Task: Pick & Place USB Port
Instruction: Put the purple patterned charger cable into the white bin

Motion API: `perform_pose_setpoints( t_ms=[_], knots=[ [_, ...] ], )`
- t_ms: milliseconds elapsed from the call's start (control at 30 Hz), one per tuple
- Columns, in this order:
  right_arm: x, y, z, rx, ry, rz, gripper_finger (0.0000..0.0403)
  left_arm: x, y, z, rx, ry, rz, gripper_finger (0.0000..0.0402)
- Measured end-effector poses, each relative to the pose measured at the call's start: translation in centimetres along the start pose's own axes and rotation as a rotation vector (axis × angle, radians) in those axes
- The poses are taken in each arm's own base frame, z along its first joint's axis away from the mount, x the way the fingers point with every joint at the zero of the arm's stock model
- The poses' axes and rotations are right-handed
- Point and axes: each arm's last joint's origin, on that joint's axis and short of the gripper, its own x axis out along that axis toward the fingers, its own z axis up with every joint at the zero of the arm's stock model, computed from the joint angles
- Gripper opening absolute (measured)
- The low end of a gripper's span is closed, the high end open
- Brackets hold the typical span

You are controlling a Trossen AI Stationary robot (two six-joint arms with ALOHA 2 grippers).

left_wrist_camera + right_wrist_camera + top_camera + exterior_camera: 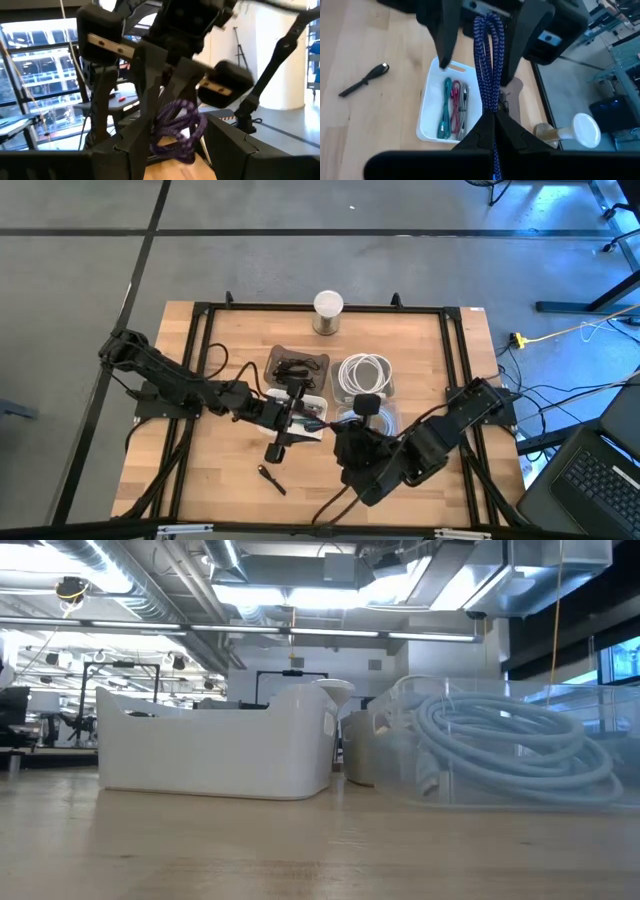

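Observation:
A blue-purple braided USB cable [487, 60], folded into a bundle of loops, is up in the air over the white bin [432, 125]. My right gripper [494, 119] is shut on it. My left gripper [175, 147] faces it from the other side, open. Its two fingers stand on either side of the bundle's free loop end [177, 125], with gaps showing. In the high view both grippers meet near the table's middle, left [288, 428] and right [348, 442]. The low view shows neither gripper. My right gripper pinches the folded cable bundle [492, 107] between its two fingers, several strands together. It comes from the table's near-right side, and the fingers lie along the bundle. The cable is lifted clear and reaches out beyond the fingertips toward my left gripper.
The white bin holds teal, red and grey cables [452, 112]. A black USB piece [365, 80] lies loose on the wood nearer the table's front. A tan tray of black cables [300, 367], a clear box with a coiled white cable [362, 373] and a white-topped cup [328, 310] stand farther back.

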Motion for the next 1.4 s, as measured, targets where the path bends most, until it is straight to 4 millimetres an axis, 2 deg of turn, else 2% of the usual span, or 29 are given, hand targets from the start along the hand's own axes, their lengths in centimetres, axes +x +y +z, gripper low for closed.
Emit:
perform_pose_setpoints(
  t_ms=[133, 200, 267, 367, 433, 633, 733, 900, 1033, 1233, 1400],
  knots=[
    [0.2, 0.0, 0.4, 0.001, -0.018, 0.020, 0.0000, 0.0, 0.4, -0.1, 0.002, 0.008, 0.048, 0.0169],
    [0.2, 0.1, 0.5, -0.003, -0.028, 0.024, 0.0000, 0.0, 0.5, -0.1, 0.033, 0.016, 0.067, 0.0156],
    [0.2, 0.1, 0.5, -0.003, -0.027, 0.036, 0.0000, 0.0, 0.5, -0.2, 0.070, 0.024, 0.078, 0.0120],
    [0.2, 0.1, 0.5, -0.002, -0.023, 0.048, 0.0000, 0.0, 0.4, -0.2, 0.095, 0.023, 0.055, 0.0036],
    [0.2, 0.1, 0.5, -0.002, -0.022, 0.049, 0.0000, 0.0, 0.4, -0.2, 0.098, 0.018, 0.045, 0.0017],
    [0.2, 0.1, 0.5, 0.001, -0.021, 0.048, 0.0013, 0.0, 0.4, -0.1, 0.097, 0.017, 0.047, 0.0012],
    [0.2, 0.0, 0.2, -0.002, -0.005, 0.037, 0.0045, 0.0, 0.4, -0.2, 0.096, 0.017, 0.049, 0.0010],
    [-0.4, -0.4, -1.7, -0.040, 0.142, 0.008, 0.0110, 0.0, 0.4, -0.2, 0.097, 0.028, 0.055, 0.0010],
    [-1.1, 0.3, -2.1, -0.038, 0.195, 0.155, 0.0144, 0.0, 0.4, -0.4, 0.085, 0.045, 0.048, 0.0010],
    [-2.5, 0.5, -2.4, 0.022, 0.207, 0.230, 0.0155, 0.1, 0.4, -0.7, 0.074, 0.110, 0.087, 0.0009],
    [-4.0, 1.3, -2.8, 0.034, 0.197, 0.267, 0.0147, -0.7, 0.7, -1.1, 0.070, 0.344, 0.251, 0.0009]
  ],
)
